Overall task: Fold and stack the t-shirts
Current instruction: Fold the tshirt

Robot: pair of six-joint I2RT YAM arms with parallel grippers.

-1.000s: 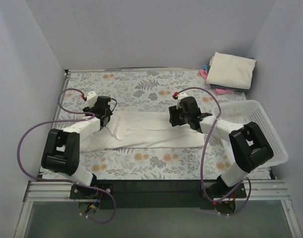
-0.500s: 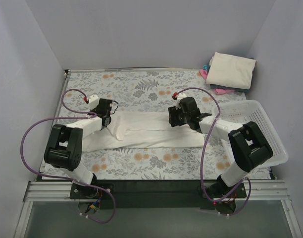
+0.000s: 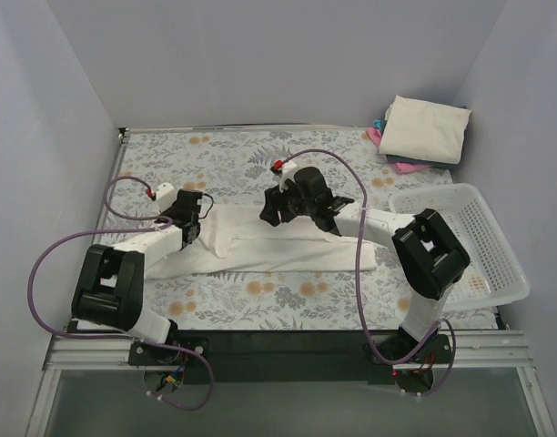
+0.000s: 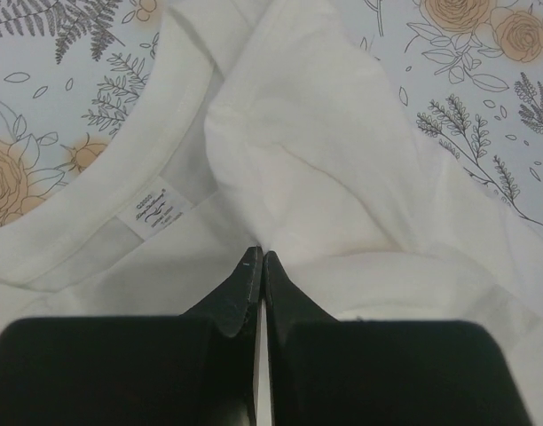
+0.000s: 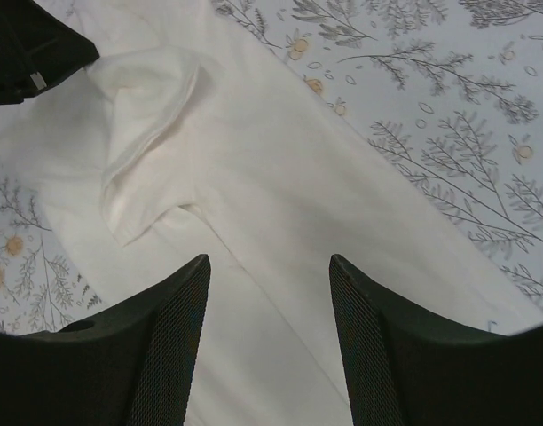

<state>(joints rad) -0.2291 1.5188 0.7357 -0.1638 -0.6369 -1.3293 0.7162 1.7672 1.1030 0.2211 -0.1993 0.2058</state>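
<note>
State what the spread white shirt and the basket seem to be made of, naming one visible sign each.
White shirt: soft matte cloth, probably cotton knit; it creases and folds. Basket: probably rigid white plastic, smooth-looking; moulded lattice walls.

The table [image 3: 251, 159], covered with a floral-print cloth, carries a white t-shirt [image 3: 278, 248] stretched left to right across its middle, partly folded, with one sleeve turned in at the left end. In the far right corner a pink folded shirt [image 3: 408, 167] lies under a cream folded shirt [image 3: 426, 127]. A white lattice basket [image 3: 508, 266] stands along the right edge.
</note>
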